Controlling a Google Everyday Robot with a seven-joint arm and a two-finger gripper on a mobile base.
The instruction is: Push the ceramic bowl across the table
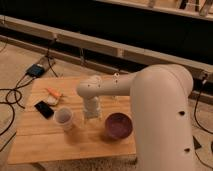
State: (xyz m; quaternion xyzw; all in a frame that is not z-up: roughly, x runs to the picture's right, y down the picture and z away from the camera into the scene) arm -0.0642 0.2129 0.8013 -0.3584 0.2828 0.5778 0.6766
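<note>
The ceramic bowl is dark purple and sits on the light wooden table near its front right edge. My gripper points down over the table just left of the bowl, between it and the white cup. The white arm reaches in from the right and hides the table's right side.
A black phone lies at the table's left side. An orange and white object lies behind it. Cables and a dark box lie on the floor to the left. A dark rail wall runs behind the table.
</note>
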